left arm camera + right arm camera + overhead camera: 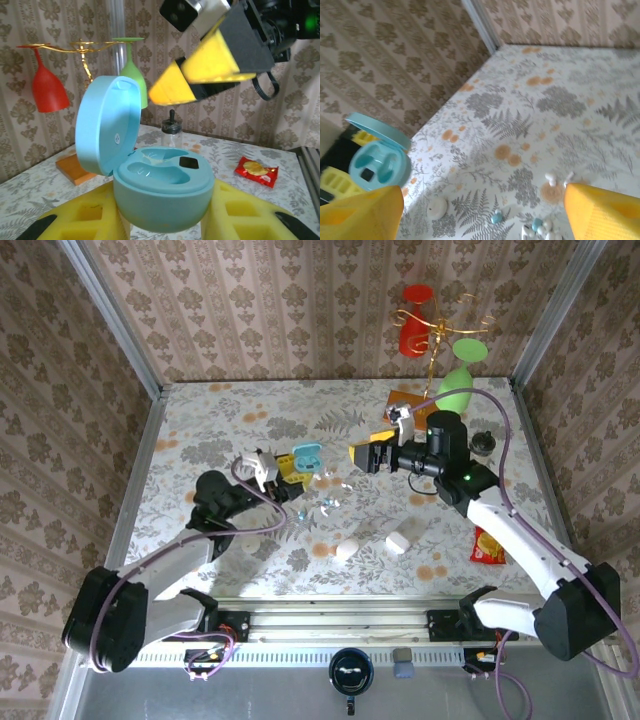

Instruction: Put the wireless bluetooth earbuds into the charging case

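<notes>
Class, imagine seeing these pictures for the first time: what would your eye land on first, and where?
The open light-blue case, clamped mid-table by the left gripper, stands out first. Then come the red glass and green glass, hanging upside down from a gold stand at the far right corner. The right gripper has its yellow jaws open just right of the case.

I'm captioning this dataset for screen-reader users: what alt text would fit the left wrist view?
A light blue charging case, lid open, sits clamped between the yellow fingers of the left gripper. The right gripper hangs in the air at upper right; behind, a red glass and a green glass hang from a gold rack.
</notes>
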Available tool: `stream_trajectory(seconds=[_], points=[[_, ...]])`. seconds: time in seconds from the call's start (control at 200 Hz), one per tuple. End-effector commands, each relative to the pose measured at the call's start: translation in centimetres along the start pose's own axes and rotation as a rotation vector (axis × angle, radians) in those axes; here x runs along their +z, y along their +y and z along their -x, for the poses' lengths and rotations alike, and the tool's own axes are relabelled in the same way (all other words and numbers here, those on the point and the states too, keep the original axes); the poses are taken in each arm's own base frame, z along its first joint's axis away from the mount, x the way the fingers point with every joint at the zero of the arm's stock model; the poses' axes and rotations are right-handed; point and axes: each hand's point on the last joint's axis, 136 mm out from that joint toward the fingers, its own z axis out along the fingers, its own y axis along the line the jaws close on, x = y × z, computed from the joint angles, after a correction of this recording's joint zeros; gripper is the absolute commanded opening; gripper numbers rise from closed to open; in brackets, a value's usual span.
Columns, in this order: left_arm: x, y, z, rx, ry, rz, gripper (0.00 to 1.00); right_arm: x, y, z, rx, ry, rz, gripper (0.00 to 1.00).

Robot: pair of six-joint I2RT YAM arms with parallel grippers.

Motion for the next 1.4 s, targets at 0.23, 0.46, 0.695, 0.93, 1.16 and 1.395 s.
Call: stream_trajectory(seconds=[0.23,0.46,0.695,0.93,1.16,1.395], points=[[-2.0,3.5,1.4,0.049,-0.076,0.101,0.23,4.5,-4.0,-8.2,0.229,0.21,-0.184,0.82],[-2.9,5.2,2.4,0.081,-0.102,0.152,0.23,9.9,-2.3,-13.6,0.368,0.355,-0.173,0.72],[-3.4,5.4,2.8,0.083,-0.115,0.159,0.23,13.3,-3.1,-17.2,0.411,0.468,-0.196,0.63],[-3.6,5.3,2.6,0.082,-0.117,0.168,0.23,15.4,-5.6,-18.7,0.322,0.595,-0.26,0.66],[-3.7,5.2,2.6,0.081,-0.122,0.166,0.23,16.7,-8.0,-20.3,0.264,0.687,-0.312,0.68],[-3.7,5.0,2.5,0.076,-0.12,0.158,0.24,16.2,-9.0,-21.5,0.263,0.736,-0.323,0.68]])
